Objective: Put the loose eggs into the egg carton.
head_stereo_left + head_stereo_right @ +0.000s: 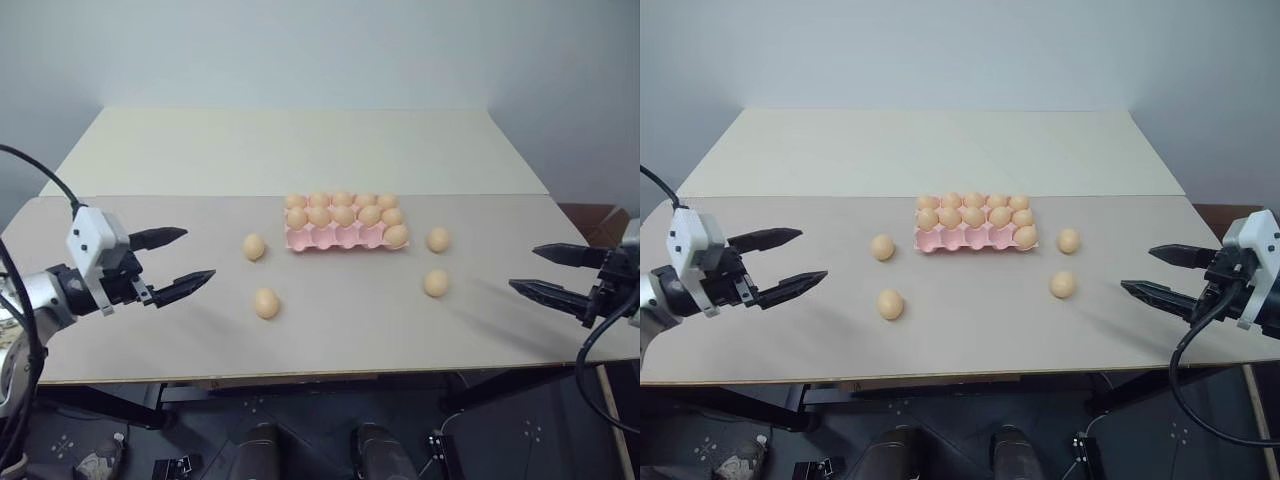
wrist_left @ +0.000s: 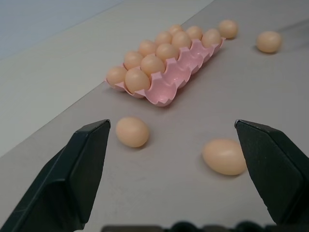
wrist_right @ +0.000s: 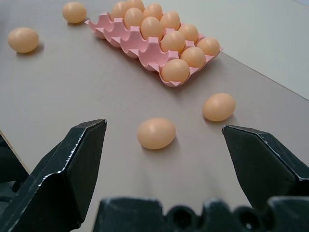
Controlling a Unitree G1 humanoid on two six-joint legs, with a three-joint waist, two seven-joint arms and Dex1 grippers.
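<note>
Pale worktop [image 1: 180,340] with carton and loose eggs

The pink egg carton [image 1: 345,238] sits mid-worktop; two loose eggs [image 1: 254,247] lie left of it, two right, all apart; a seam seemingly crosses the worktop behind the carton.

A pale pink egg carton [image 1: 340,238] lay flat, lidless, at the middle of the table, its two far rows filled with tan eggs and its near row holding one egg at the right end. Four loose eggs rested apart on the tabletop: two [image 1: 254,247] [image 1: 266,303] left of the carton, two [image 1: 438,239] [image 1: 435,283] right of it.
</note>
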